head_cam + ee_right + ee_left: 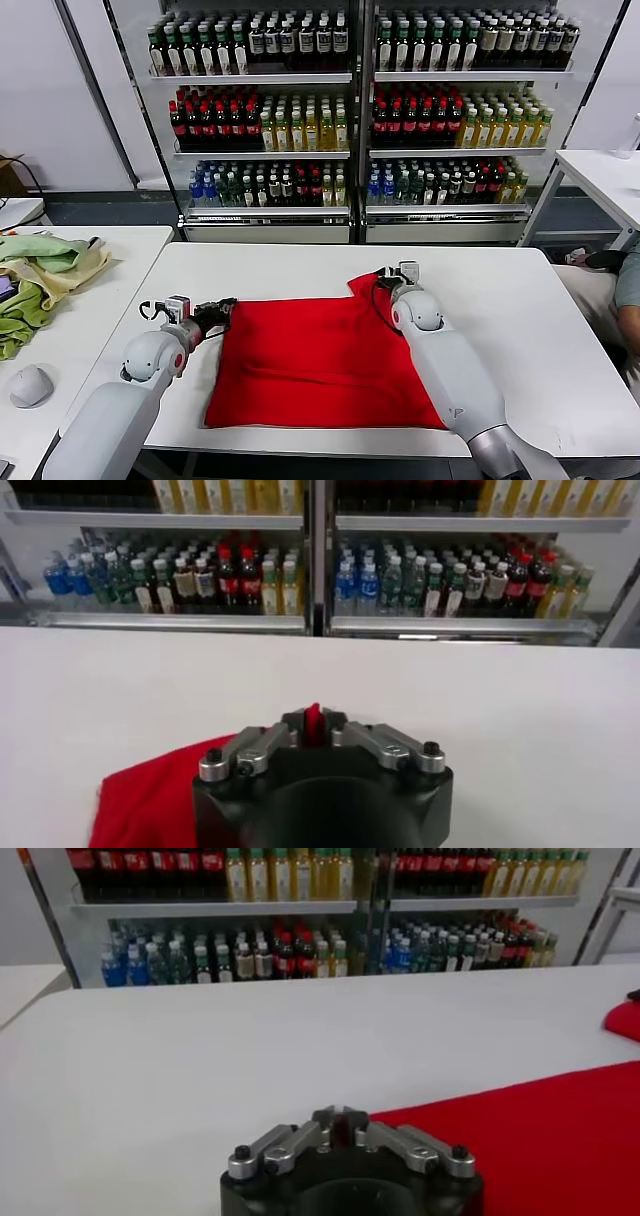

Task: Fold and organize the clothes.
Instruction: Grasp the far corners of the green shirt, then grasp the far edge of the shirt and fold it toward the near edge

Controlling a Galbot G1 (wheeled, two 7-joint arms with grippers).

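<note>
Both grippers clenched on the red T-shirt (325,365): left gripper (222,312) at frame-left edge, right gripper (385,285) upper-right corner. Corners pinched, likely for a fold across the tabletop (520,330).

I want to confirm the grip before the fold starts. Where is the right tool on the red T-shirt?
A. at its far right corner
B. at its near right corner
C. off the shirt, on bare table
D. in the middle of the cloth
A: the right tool pinches the red T-shirt at its lifted far right corner.

white tables (300,265) before drink-stocked shelves (355,120) (bottles in rows), pale walls.
</note>
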